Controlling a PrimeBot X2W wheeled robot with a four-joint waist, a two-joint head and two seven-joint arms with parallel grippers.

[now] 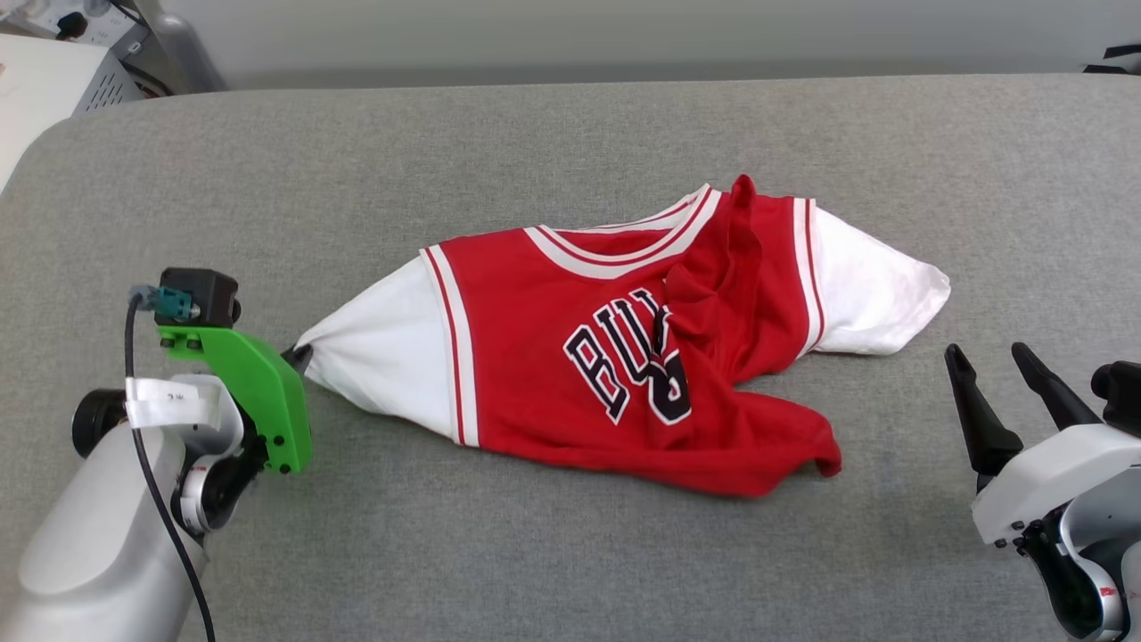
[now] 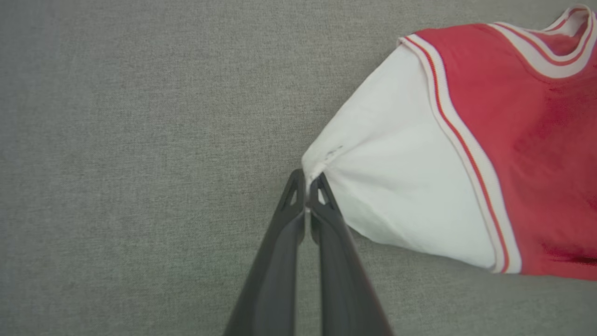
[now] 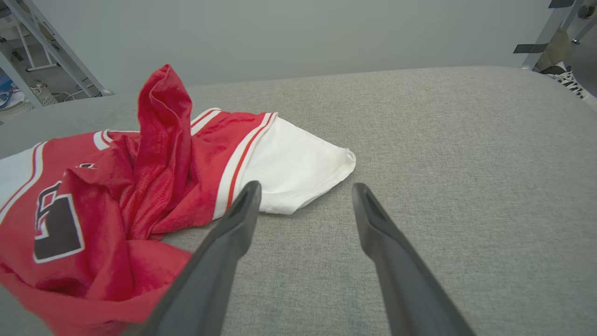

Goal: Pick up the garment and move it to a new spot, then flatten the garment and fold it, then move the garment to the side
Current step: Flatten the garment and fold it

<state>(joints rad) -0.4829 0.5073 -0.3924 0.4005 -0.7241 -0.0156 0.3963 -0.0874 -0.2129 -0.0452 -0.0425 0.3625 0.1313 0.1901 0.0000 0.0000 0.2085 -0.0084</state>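
Grey woven-fabric tabletop [image 1: 570,134] with rounded far corners, spanning nearly the whole head view. Pale wall along top edge.

Red jersey T-shirt garment [image 1: 526,303] with white short sleeves and red-white striped trim, lying on tabletop at centre of head view, a little right of middle. Front side up, neckline toward top of frame. Left half fairly flat. Right half rumpled: ridge of red cloth standing up beside collar, hem bunched toward lower right. Black white-outlined lettering [image 1: 615,357] partly buried in that fold.

Left end effector [image 2: 305,179]: two long dark fingers closed tip to tip at mid-frame of left wrist view, pinching cuff corner of left-hand white sleeve [image 2: 396,186]. Sleeve drawn to a point at the tips. In head view at left centre, mostly hidden behind bright green plastic bracket [image 1: 254,392] topped by small black camera block [image 1: 201,299].

Right end effector [image 3: 306,186]: fingers spread wide, nothing between them, bare tabletop beyond. Lower right of head view, near right-hand white sleeve [image 1: 874,294] but apart from it.
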